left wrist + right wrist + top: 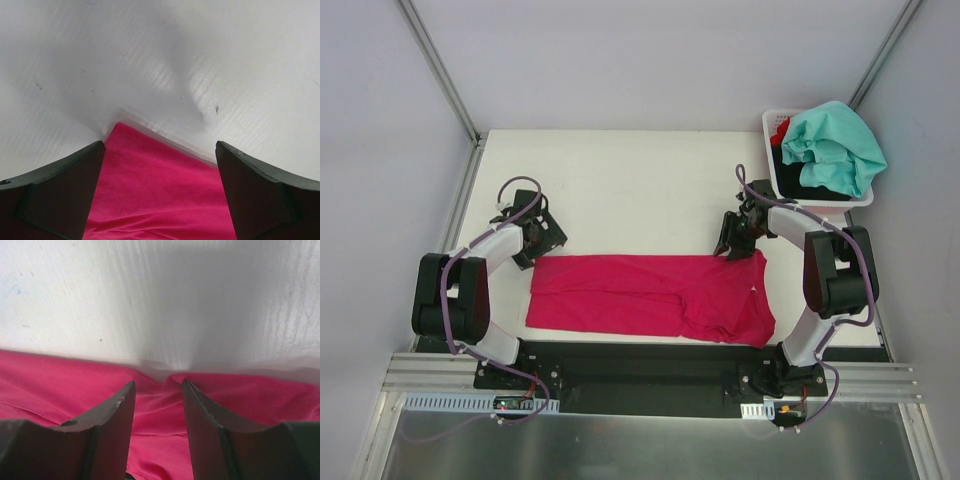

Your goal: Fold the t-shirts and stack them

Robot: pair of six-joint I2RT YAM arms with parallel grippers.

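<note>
A magenta-pink t-shirt (650, 295) lies folded into a long strip across the near half of the table, a small white label (753, 290) near its right end. My left gripper (531, 258) is open wide and straddles the strip's far left corner (160, 200) without touching it. My right gripper (730, 250) stands at the strip's far right edge, jaws half apart, tips on the cloth (50, 385). The edge puckers in between them, not pinched. In the wrist views the left gripper (160, 146) and right gripper (158, 383) both point at the far edge.
A white plastic basket (769, 122) stands at the table's far right corner. It holds a teal-mint shirt (835, 145) draped over its rim, a black one (800, 178) and a red one (780, 130). The table (630, 190) shows white beyond the strip.
</note>
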